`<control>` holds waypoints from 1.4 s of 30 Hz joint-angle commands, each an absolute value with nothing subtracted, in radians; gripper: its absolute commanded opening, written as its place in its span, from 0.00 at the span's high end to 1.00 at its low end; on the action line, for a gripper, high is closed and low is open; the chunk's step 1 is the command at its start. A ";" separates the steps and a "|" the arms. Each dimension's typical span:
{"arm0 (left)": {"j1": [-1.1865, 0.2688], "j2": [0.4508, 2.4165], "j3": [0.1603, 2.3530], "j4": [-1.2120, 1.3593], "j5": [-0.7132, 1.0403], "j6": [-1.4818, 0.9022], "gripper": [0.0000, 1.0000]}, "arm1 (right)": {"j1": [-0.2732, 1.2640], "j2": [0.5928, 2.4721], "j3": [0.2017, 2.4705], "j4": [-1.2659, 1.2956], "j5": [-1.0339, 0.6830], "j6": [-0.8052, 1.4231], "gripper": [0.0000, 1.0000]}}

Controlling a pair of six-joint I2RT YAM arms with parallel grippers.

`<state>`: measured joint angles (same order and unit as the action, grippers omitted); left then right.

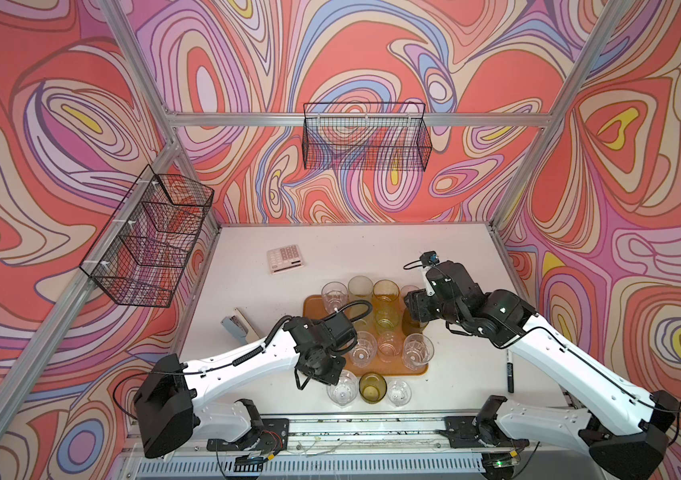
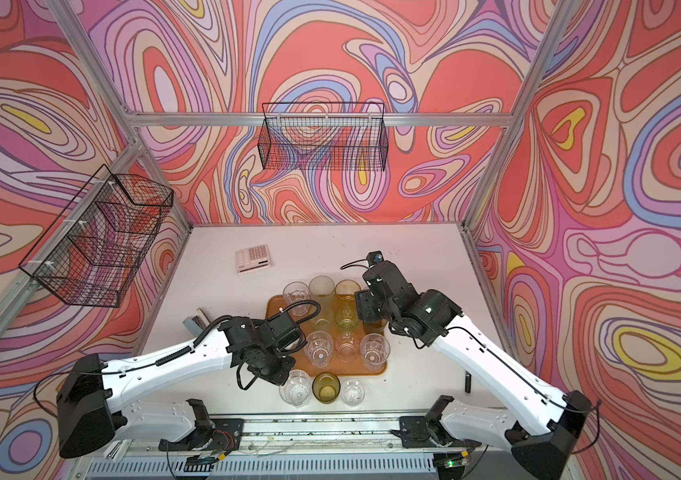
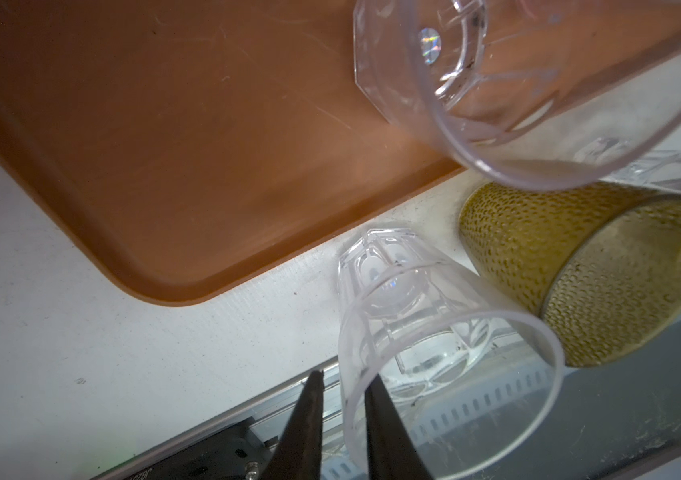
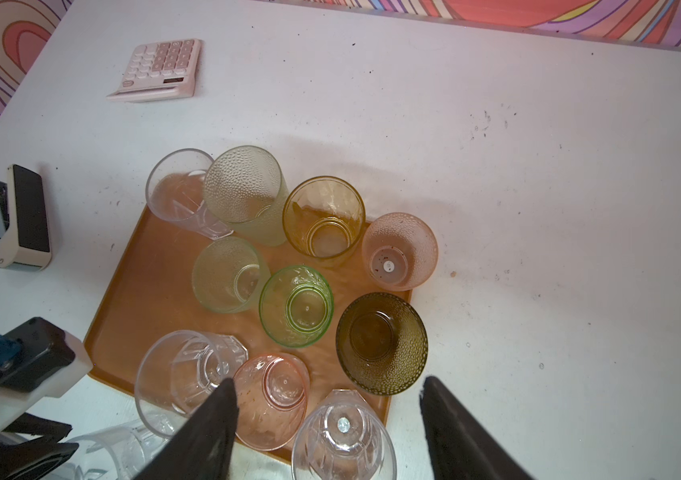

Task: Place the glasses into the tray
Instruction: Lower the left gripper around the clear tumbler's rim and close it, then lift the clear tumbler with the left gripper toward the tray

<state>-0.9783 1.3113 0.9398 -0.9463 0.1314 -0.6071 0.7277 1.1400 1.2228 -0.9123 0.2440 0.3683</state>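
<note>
The glasses (image 4: pixel 297 305) are seen standing upright with open mouths up, most of them packed close on the tray (image 4: pixel 143 291). Three are left off it on the white table (image 1: pixel 455 257), in a row by the tray's near edge: a clear glass (image 3: pixel 422 332), an olive glass (image 3: pixel 580 274) beside it and a small clear glass (image 1: pixel 399 392).

The left arm is bent down over the near corner of the tray. The wall of the clear glass is seen between the two fingers of the left gripper (image 3: pixel 343 419), with one finger inside and one outside; a firm pinch cannot be told.

The right arm is held above the far side of the tray, and the right gripper (image 4: pixel 326 419) is spread wide with nothing in it.

A pink calculator (image 1: pixel 285 258), a stapler (image 4: pixel 16 218) and a black marker (image 1: pixel 509 376) are lying on the table, well apart from the tray. Two wire baskets (image 1: pixel 366 137) are hung on the walls.
</note>
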 commanded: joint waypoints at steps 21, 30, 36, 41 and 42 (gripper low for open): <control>-0.987 1.299 0.940 -1.009 0.113 -0.620 0.91 | 0.725 1.130 1.213 -0.914 0.251 0.372 0.28; -0.987 1.271 0.974 -1.085 0.094 -0.611 0.96 | 0.725 1.137 1.215 -0.907 0.245 0.370 0.28; -0.988 1.255 0.992 -1.140 0.076 -0.612 0.96 | 0.726 1.137 1.216 -0.906 0.244 0.370 0.28; -0.987 1.243 1.011 -1.174 0.054 -0.611 0.97 | 0.726 1.136 1.219 -0.912 0.244 0.367 0.28; -0.986 1.243 1.019 -1.183 0.048 -0.612 0.97 | 0.726 1.137 1.221 -0.912 0.243 0.368 0.28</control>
<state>-0.9829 1.2640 0.9783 -1.1175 0.0780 -0.6067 0.7277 1.1397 1.2228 -0.9123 0.2436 0.3679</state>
